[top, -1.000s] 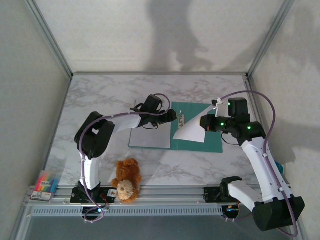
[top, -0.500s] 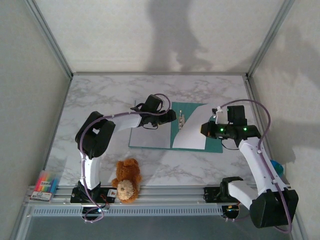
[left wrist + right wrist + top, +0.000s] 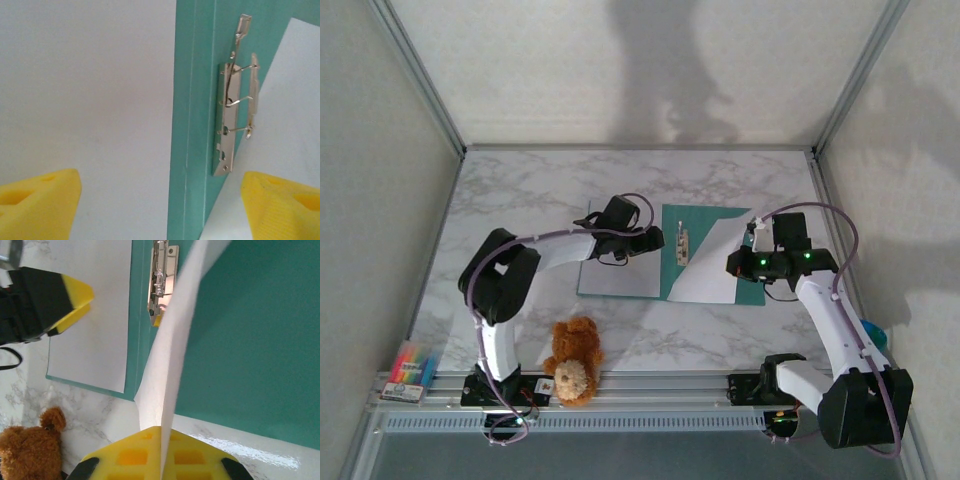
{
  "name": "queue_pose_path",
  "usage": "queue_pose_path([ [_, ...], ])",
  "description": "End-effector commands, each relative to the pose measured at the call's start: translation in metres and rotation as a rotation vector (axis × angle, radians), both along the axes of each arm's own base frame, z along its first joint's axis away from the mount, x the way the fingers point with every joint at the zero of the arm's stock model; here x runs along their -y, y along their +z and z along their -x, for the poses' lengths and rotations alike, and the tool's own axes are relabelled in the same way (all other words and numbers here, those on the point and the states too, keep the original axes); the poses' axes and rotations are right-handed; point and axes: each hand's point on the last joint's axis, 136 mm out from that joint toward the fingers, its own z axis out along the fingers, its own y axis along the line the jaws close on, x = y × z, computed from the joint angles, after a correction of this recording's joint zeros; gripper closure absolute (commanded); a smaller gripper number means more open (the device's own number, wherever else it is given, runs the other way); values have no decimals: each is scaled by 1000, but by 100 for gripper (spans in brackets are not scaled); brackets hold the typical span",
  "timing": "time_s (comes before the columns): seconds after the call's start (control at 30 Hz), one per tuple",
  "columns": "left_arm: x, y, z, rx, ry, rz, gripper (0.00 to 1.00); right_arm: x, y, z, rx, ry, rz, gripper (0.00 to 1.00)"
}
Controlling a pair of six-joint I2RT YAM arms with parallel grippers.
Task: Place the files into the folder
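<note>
While the marble table (image 3: pixel 520 190) takes up most of the top view, the folder (image 3: pixel 700 222) is the main event. It lies open and flat mid-table, pale half on the left, teal half on the right. The wrist views catch the teal too (image 3: pixel 195 100) (image 3: pixel 250 340).

The files (image 3: pixel 705 275) sit slantwise over the teal half. The near-left corner is down by the folder's near edge and the right side is lifted off the cover. From the right wrist you see the paper (image 3: pixel 172 355) nearly edge-on, curving up out of the pads. From the left wrist its slanted edge (image 3: pixel 295 100) runs just beside the clip, but I can't tell if it's actually on the prongs.

The right gripper (image 3: pixel 735 265) is over the folder's right side, and its yellow pads are pinched tight on the files (image 3: pixel 162 455). The left gripper (image 3: pixel 655 240) hangs over the spine, fingers spread wide with nothing between them (image 3: pixel 160 205). One of its yellow-tipped fingers (image 3: pixel 65 305) is above the pale half in the right wrist view.

Smaller stuff: a brown bear (image 3: pixel 572 360) sits near the front edge, left of centre and well apart from the folder (image 3: pixel 30 450). The metal clip (image 3: pixel 681 247) is fixed on the teal just right of the spine (image 3: pixel 230 120) (image 3: pixel 160 275). A pack of markers (image 3: pixel 410 368) is at the near-left corner.
</note>
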Motion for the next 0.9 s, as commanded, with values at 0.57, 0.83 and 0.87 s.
queue_pose_path([
  [0.57,-73,-36,57,-80,74,-129,17,6,-8,-1,-54,-18,30,100],
  [0.83,-119,-53,70,-120,169,-148,17,-1,-10,-4,-51,0,-6,100],
  [0.87,-123,-53,70,-119,179,-149,17,-3,-12,-4,-55,4,-18,100],
])
